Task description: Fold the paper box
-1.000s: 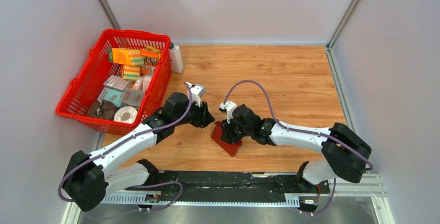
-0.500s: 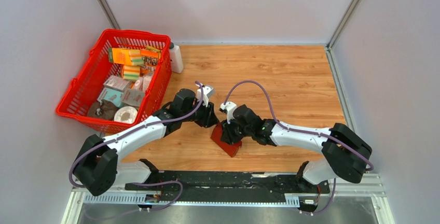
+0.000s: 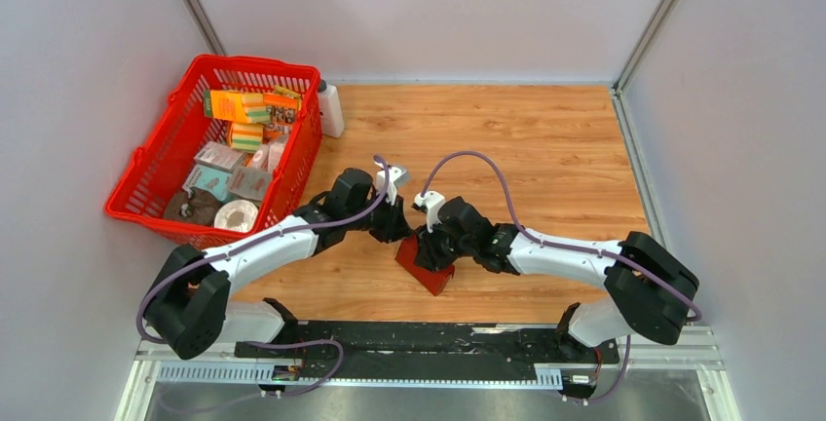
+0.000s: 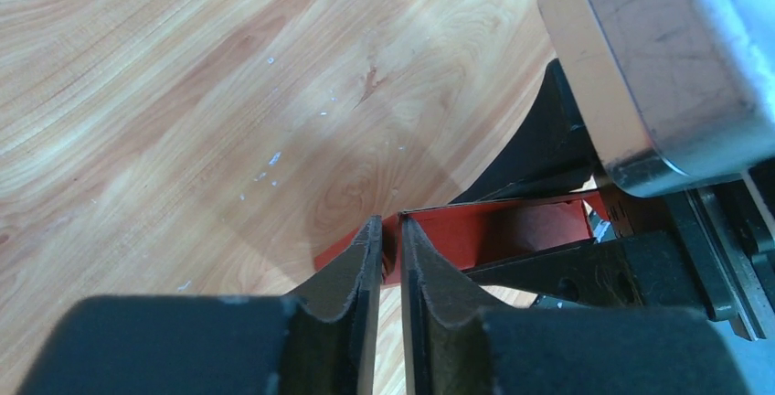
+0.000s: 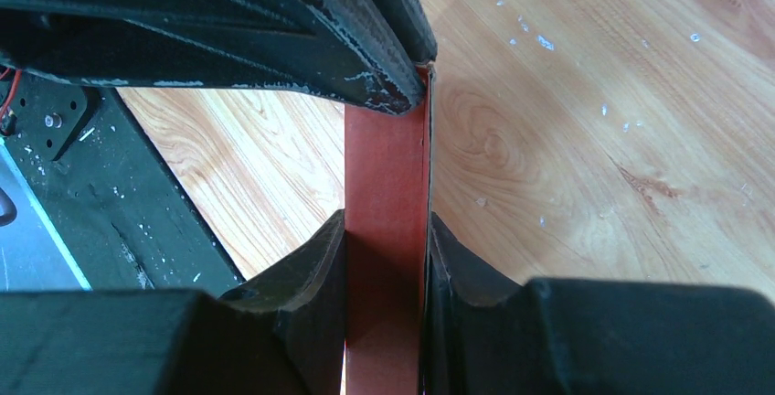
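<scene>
The paper box (image 3: 426,265) is plain dark red thin cardboard, partly formed into a small rectangular shell. It is held just above the wooden surface (image 3: 545,148) near its front middle, turned corner-on to the front edge. The right jaws clamp it across a narrow panel (image 5: 386,203), and the left jaws pinch one thin wall edge beside its open hollow inside (image 4: 493,235).
</scene>
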`<state>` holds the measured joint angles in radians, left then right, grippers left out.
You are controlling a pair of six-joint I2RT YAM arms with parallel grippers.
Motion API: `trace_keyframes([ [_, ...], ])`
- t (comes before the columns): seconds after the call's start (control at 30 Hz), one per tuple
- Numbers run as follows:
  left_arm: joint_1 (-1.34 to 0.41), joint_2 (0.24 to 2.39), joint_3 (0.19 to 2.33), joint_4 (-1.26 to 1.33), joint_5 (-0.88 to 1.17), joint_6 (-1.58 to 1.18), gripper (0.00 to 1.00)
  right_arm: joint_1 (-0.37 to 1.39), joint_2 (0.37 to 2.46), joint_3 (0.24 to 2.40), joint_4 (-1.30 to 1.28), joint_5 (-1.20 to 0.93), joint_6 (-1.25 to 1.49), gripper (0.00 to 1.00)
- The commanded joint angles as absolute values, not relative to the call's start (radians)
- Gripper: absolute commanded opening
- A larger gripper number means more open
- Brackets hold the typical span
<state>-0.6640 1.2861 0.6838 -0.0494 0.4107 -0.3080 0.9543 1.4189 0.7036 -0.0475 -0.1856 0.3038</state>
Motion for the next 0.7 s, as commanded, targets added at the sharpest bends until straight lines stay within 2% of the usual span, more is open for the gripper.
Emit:
trace_keyframes([
  [0.0, -0.687, 1.287, 0.729, -0.006, 0.404, -0.287, 0.17, 0.951, 1.399, 0.706, -0.009, -0.192, 0.316, 0.23],
  [0.1, -0.706, 1.275, 0.73, -0.008, 0.38, -0.293, 0.15, 0.951, 1.404, 0.713, -0.015, -0.187, 0.319, 0.22],
  [0.33, -0.716, 1.244, 0.733, -0.015, 0.331, -0.296, 0.32, 0.953, 1.419, 0.73, -0.032, -0.183, 0.319, 0.22],
  [0.43, -0.716, 1.25, 0.741, -0.018, 0.322, -0.293, 0.35, 0.953, 1.417, 0.732, -0.032, -0.184, 0.321, 0.22],
  [0.5, -0.716, 1.256, 0.742, -0.014, 0.325, -0.295, 0.35, 0.954, 1.42, 0.733, -0.032, -0.184, 0.321, 0.22],
  [0.67, -0.719, 1.264, 0.741, -0.005, 0.327, -0.296, 0.25, 0.954, 1.422, 0.735, -0.034, -0.183, 0.318, 0.21],
])
